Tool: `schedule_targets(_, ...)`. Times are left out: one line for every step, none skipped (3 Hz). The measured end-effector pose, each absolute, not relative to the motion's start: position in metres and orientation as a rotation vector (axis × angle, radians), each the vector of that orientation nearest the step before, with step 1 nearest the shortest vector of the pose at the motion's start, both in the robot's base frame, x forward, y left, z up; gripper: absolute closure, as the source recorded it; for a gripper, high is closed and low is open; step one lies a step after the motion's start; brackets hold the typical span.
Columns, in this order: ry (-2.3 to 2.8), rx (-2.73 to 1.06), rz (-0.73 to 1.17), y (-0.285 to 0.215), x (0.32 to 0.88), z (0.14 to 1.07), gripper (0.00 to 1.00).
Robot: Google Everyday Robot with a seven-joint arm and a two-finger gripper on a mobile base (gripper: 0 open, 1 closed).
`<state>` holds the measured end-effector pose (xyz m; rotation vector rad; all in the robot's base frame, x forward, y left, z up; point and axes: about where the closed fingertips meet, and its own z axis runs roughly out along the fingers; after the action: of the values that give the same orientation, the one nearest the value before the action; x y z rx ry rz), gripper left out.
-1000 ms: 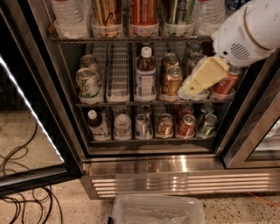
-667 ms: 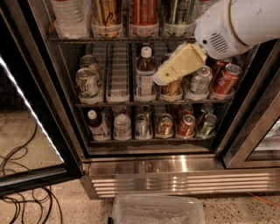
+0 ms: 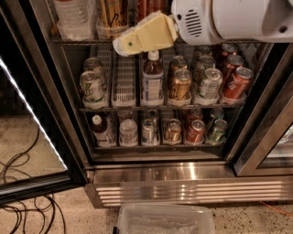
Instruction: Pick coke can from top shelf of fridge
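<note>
One coke can [image 3: 147,5] just above open fingers [image 3: 142,39]

One tool [image 3: 120,45] hangs at the front edge of the top shelf [image 3: 73,42] of the fridge [image 3: 160,173]. Below it to the left stand two green-and-white cans [image 3: 91,86]; directly below, one brown bottle [image 3: 152,75]; below to the right, two gold-brown cans [image 3: 181,84], at least two silver-green cans [image 3: 209,83] and at least two red cans [image 3: 237,82]. Lowest beneath the tool runs a front row of two bottles [image 3: 98,130] and four cans [image 3: 173,131].

Pale-yellow end effector [image 3: 120,45] at dark top shelf [image 3: 78,41]
</note>
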<state>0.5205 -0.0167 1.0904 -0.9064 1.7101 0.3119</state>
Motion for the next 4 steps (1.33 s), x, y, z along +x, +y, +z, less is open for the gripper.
schedule_targets(1.677, -0.88, 0.369, -0.004, 0.513, 1.106, 0.0)
schedule_targets(1.677, -0.881, 0.368, -0.004, 0.512, 1.107, 0.0)
schedule_targets(1.712, -0.918, 0.338, 0.009, 0.515, 1.089, 0.0)
schedule_targets(1.771, -0.911, 0.275, 0.023, 0.523, 1.057, 0.0)
